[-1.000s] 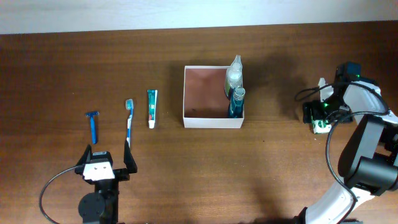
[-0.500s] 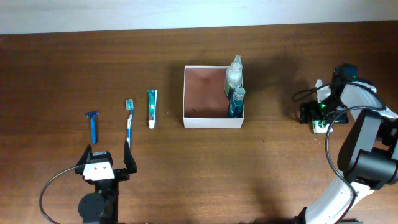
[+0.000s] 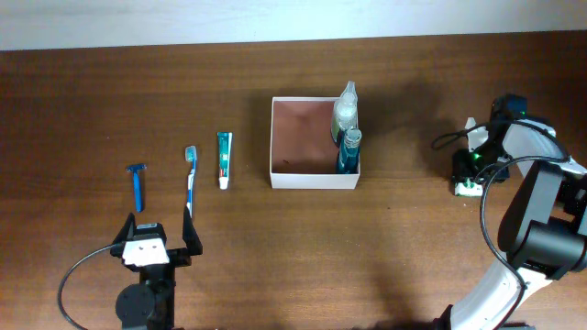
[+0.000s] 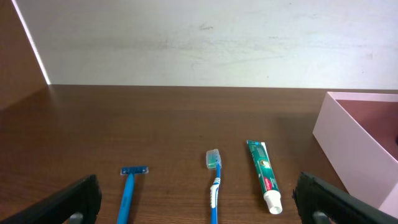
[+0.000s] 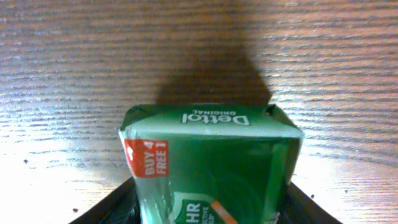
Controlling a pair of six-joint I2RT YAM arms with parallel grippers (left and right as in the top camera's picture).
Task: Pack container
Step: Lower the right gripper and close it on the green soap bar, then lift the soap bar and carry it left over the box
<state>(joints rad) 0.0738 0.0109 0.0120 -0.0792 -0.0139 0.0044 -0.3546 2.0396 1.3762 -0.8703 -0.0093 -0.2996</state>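
Dark wooden tabletop (image 3: 413, 247), right edge: my right gripper (image 3: 468, 176) straddles the green cardboard soap box (image 5: 205, 155), grip uncertain; I'd centre before squeezing.

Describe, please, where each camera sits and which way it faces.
Overhead: above the table, looking down at a slant on box, razor, toothbrush, toothpaste; left arm and right arm show.
Left wrist: low on the left arm, facing the wall; open jaws at the lower corners.
Right wrist: close over a green soap pack; dark jaws flank it.
Shared by overhead and left wrist: razor, toothbrush, toothpaste, box.
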